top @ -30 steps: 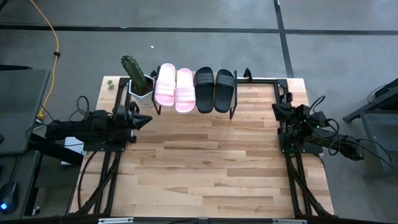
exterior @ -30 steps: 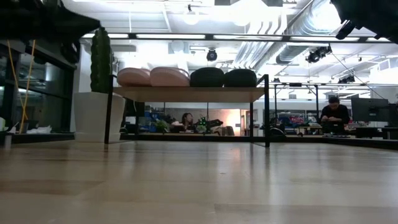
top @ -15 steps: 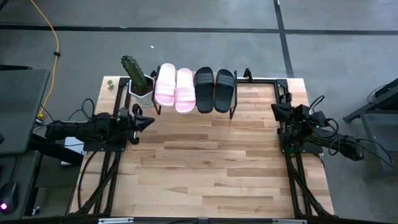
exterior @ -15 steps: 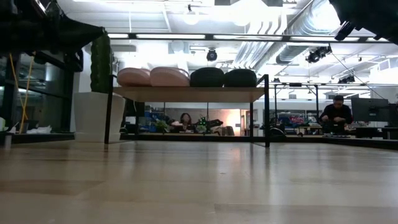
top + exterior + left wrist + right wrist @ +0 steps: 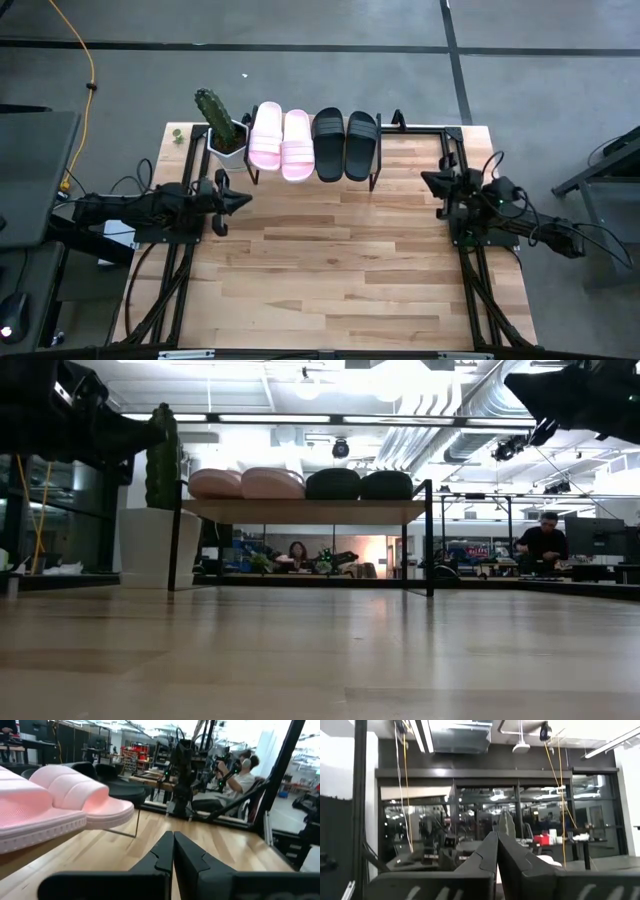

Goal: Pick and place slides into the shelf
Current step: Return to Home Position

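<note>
Up at 12 o'clock on the table (image 5: pixel 330 260), all four slides stand side by side on the shelf (image 5: pixel 376 180): the pink pair (image 5: pixel 282 140) toward 11, the black pair (image 5: pixel 345 143) just beside them, every long axis running 12 to 6. My left fingers (image 5: pixel 240 200) hover at 9 o'clock, pinched together on nothing, and the pink pair lies near, about 1 o'clock from them. My right fingers (image 5: pixel 428 181) hang at 3 o'clock, closed and empty too, with the black pair off at 10 o'clock, farther away.

Low view: four rounded straps in a row on the board, both arms high at the upper corners, nothing lying on the table below.

Left wrist view: a pink slide pokes past the shelf's edge, close beside my pressed-together tips.

Right wrist view: only the room beyond, no slide in sight.

I reckon nothing is left to pick. Pulling home, my left arm is the one that must clear that pink overhang.
</note>
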`<act>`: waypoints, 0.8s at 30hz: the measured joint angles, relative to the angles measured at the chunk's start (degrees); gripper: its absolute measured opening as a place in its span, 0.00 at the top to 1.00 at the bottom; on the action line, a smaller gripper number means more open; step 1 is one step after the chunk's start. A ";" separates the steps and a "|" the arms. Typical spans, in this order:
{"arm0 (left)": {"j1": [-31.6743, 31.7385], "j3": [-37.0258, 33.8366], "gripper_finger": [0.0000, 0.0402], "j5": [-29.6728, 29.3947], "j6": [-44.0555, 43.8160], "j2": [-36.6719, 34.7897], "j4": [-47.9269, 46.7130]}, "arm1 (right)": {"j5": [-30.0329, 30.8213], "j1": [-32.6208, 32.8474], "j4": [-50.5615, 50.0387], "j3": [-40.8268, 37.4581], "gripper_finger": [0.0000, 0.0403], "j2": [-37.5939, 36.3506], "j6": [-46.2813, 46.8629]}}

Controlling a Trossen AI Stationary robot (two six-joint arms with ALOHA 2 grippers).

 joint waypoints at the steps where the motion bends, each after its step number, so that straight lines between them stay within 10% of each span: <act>1: -0.01 0.00 1.00 -0.01 0.41 0.00 -0.44 | 0.00 0.00 -0.60 0.01 1.00 0.00 -0.39; 24: -0.01 0.02 1.00 0.14 1.53 0.02 -1.71 | 7.67 -0.01 -17.84 0.02 1.00 0.00 -4.24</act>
